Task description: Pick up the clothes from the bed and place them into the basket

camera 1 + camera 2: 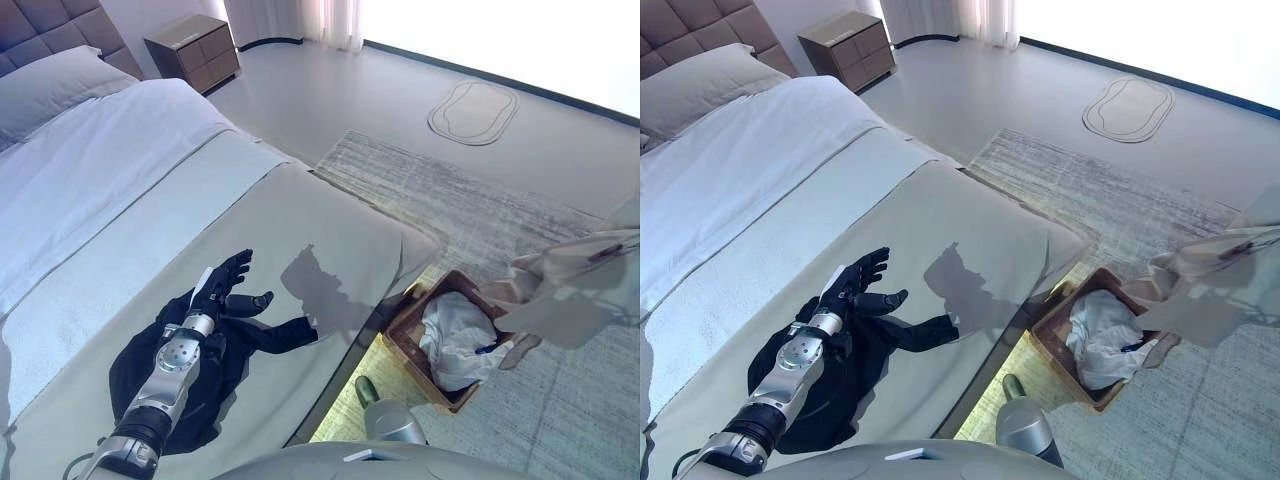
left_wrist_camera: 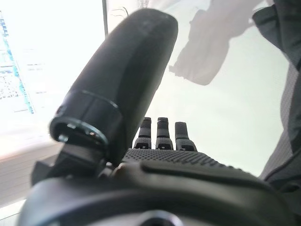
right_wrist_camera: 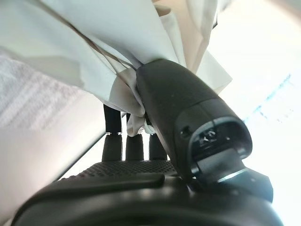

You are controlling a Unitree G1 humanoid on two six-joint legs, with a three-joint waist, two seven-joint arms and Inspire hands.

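A dark garment point(image 1: 232, 375) lies crumpled on the near end of the bed point(image 1: 300, 220). My left hand point(image 1: 225, 285) hovers over its far edge, fingers straight and open, holding nothing; it also shows in the left wrist view point(image 2: 178, 160). My right hand point(image 3: 188, 103) is shut on a beige garment point(image 1: 570, 295), pinching the cloth between thumb and fingers. The garment hangs in the air just right of and above the brown basket point(image 1: 405, 322). The basket stands on the floor by the bed's corner and holds a white cloth point(image 1: 455, 340).
A grey rug point(image 1: 480, 200) lies under the basket beside the bed. A brown nightstand point(image 1: 192, 50) stands at the far wall by the pillow point(image 1: 50, 90). An oval mat point(image 1: 473, 112) lies on the floor near the window.
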